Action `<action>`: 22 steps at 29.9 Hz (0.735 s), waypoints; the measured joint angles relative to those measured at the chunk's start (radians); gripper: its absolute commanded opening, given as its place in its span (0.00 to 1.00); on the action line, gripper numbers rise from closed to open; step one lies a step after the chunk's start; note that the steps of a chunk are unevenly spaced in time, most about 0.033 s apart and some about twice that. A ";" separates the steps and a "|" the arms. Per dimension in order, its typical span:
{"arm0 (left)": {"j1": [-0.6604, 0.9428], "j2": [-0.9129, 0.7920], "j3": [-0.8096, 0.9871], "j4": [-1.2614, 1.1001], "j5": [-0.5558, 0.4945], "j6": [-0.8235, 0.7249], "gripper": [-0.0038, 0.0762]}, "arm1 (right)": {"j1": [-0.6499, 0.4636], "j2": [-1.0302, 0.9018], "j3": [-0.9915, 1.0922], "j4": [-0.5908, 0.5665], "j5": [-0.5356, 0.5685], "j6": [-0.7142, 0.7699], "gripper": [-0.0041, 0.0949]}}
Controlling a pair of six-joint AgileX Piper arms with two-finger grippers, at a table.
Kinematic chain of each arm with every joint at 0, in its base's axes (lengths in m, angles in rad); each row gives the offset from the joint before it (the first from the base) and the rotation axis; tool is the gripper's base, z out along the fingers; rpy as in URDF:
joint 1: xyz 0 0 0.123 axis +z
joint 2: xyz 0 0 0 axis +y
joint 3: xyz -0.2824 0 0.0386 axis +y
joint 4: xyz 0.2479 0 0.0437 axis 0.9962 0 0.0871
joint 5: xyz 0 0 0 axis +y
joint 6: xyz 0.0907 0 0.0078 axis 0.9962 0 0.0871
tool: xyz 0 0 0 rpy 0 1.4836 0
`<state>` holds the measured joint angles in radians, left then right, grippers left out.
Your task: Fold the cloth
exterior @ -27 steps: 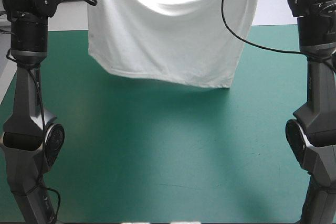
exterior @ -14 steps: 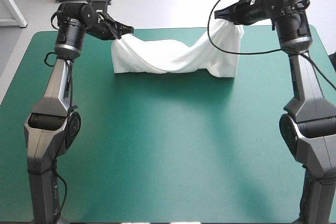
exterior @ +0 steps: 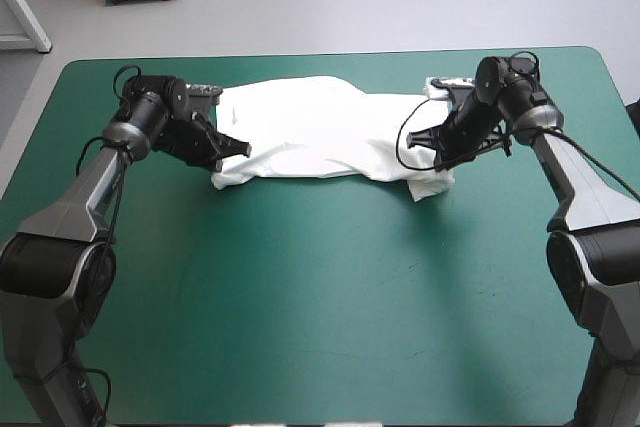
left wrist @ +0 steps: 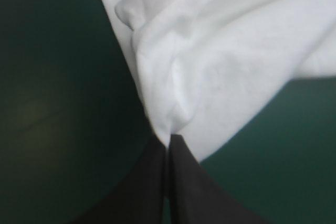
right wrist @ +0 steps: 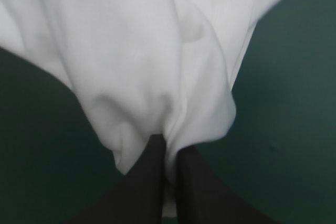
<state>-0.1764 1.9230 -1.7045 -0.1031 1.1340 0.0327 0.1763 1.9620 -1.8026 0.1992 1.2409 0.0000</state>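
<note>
The T-shirt is laid as a rumpled band on the far half of the table, one end pinched in the left jaws, the other in the right jaws, so a fold is judged in hand, and smoothing before release is called for.

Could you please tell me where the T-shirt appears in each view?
High view: the T-shirt lies far-centre, between the left gripper and the right gripper.
Left wrist view: ahead of the left gripper, pinched at its tips.
Right wrist view: ahead of the right gripper, likewise pinched.
Shared landmark: the teal-green cover.
</note>
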 measured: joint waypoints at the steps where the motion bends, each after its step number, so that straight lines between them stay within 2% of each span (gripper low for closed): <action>1: 0.000 -0.022 0.057 -0.001 -0.009 0.008 0.02 | 0.000 -0.020 0.045 0.002 -0.002 -0.007 0.02; 5: 0.000 -0.124 0.263 -0.004 -0.061 0.038 0.02 | 0.000 -0.112 0.194 0.005 -0.011 -0.025 0.02; 12: 0.000 -0.278 0.512 -0.009 -0.103 0.087 0.02 | 0.000 -0.272 0.440 -0.015 -0.023 -0.029 0.02; 22: 0.000 -0.396 0.750 -0.036 -0.116 0.137 0.02 | 0.000 -0.432 0.754 -0.014 -0.034 -0.041 0.02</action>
<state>-0.1764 1.5270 -0.9542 -0.1387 1.0185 0.1701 0.1763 1.5302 -1.0489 0.1847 1.2074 -0.0408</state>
